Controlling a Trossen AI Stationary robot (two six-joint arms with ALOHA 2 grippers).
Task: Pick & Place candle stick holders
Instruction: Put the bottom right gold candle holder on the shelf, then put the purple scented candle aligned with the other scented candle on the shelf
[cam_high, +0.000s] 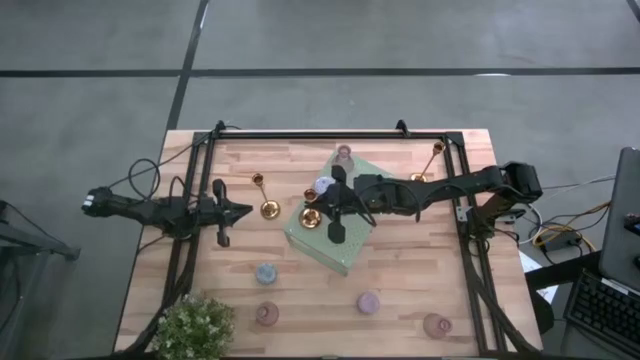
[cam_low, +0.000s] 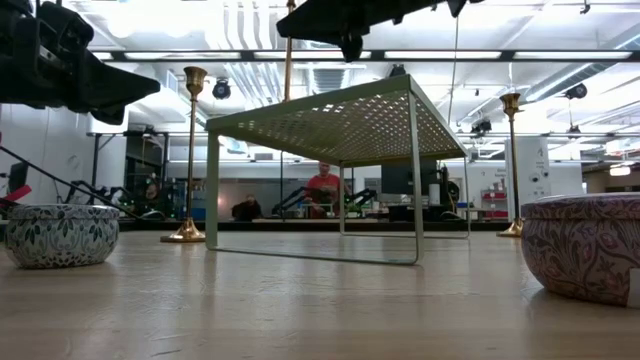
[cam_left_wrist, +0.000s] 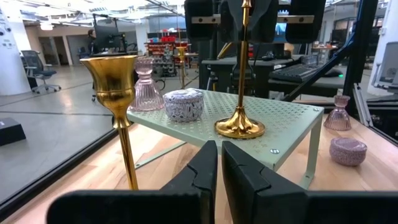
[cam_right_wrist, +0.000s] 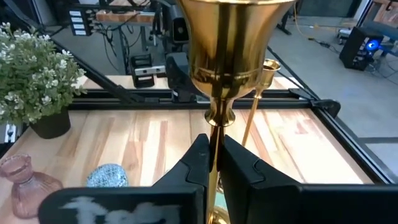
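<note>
Right gripper (cam_right_wrist: 213, 163) reaches in over the pale-green perforated riser (cam_high: 345, 250), jaws clamped on the thin stem of a gold candlestick (cam_right_wrist: 227, 50), gripping just below its flared cup. In the high view that candlestick's round base (cam_high: 310, 217) sits on the riser's top near the left edge; the left wrist view shows the base (cam_left_wrist: 239, 127) flat on the dotted surface, stem upright. Left gripper (cam_left_wrist: 219, 168) hangs over the left side of the wooden table (cam_high: 420, 270), pointing toward the riser, fingers together with nothing between them. Just beside it stands a second gold candlestick (cam_high: 264, 197) on the bare wood, upright, between the left gripper and the riser. Also on the riser top: a squat lilac patterned holder (cam_left_wrist: 183, 104) and a pink ribbed glass holder (cam_left_wrist: 145, 87) farther back, near the far corner. A third gold candlestick (cam_high: 428, 165) stands on the table at the far right, well apart from the riser. On the near part of the table: a pale blue round holder (cam_high: 266, 273), a pink one (cam_high: 267, 313), a lilac one (cam_high: 369, 302) and another pink one (cam_high: 436, 325). A leafy green plant (cam_high: 195, 328) is at the near left corner. In the low view, people (cam_low: 323, 188) sit in the room beyond the table.
</note>
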